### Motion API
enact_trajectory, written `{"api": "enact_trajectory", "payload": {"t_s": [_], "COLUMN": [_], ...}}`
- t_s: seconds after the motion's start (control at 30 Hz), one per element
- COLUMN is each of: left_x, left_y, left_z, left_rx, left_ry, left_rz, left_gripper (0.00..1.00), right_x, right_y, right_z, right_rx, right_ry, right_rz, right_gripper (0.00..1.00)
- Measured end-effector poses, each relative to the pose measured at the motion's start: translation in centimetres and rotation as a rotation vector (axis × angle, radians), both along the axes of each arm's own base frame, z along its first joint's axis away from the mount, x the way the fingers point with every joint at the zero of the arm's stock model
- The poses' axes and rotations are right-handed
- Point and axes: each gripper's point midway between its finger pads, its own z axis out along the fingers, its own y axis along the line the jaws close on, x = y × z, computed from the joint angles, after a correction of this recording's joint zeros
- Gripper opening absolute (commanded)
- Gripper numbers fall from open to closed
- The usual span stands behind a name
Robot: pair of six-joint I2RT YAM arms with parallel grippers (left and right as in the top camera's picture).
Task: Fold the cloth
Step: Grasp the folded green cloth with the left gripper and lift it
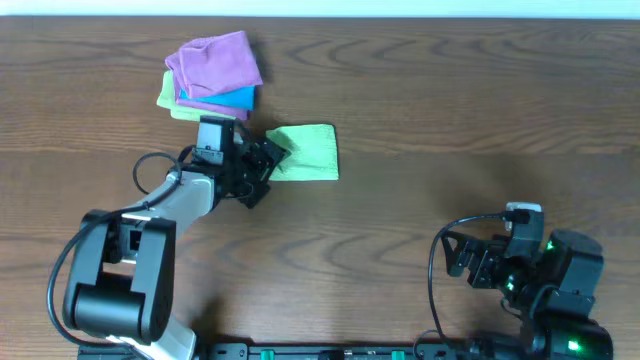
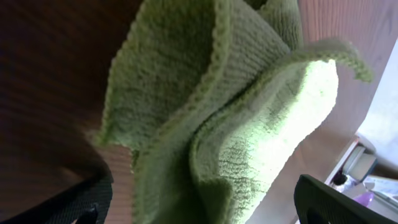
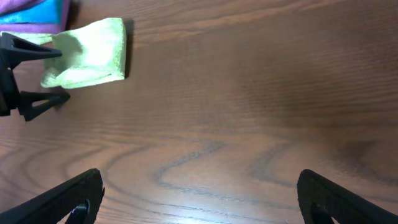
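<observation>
A green cloth (image 1: pixel 310 152) lies folded on the wooden table (image 1: pixel 450 120), just right of my left gripper (image 1: pixel 264 160). In the left wrist view the cloth (image 2: pixel 249 124) is bunched, with layered edges, and fills the space between my widely spread fingers (image 2: pixel 199 208). The fingers are open around its left edge and are not closed on it. The right wrist view shows the cloth (image 3: pixel 93 53) far off, with the left gripper's fingers at its end. My right gripper (image 1: pixel 465 262) is open and empty at the front right, over bare table (image 3: pixel 199 193).
A stack of folded cloths (image 1: pixel 212 72), purple over blue over yellow-green, sits at the back left, close behind the left gripper. It also shows at the top left corner of the right wrist view (image 3: pixel 31 12).
</observation>
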Motion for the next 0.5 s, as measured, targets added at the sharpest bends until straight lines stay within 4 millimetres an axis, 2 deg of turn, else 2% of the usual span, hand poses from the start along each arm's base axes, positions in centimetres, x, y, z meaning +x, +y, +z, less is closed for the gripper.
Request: {"api": "enact_trajectory", "payload": {"t_s": [0.27, 0.4, 0.43, 0.5], "left_x": [0.3, 0.8, 1.0, 1.4], "left_y": [-0.8, -0.9, -0.8, -0.8], "left_z": [-0.1, 0.0, 0.0, 0.0], "left_rx": [0.053, 0.091, 0.101, 0.115], "left_ry": [-0.017, -0.050, -0.059, -0.076], "left_rz": [0.037, 0.053, 0.061, 0.074], "left_gripper": [0.96, 1.00, 0.95, 0.94], "right_x": [0.0, 0.0, 0.0, 0.0], "right_y": [0.0, 0.0, 0.0, 0.0], "right_z": [0.0, 0.0, 0.0, 0.0], "right_rx": [0.000, 0.000, 0.000, 0.000], "right_ry": [0.000, 0.000, 0.000, 0.000], "right_rz": [0.000, 0.000, 0.000, 0.000], "right_gripper": [0.99, 0.99, 0.99, 0.99]}}
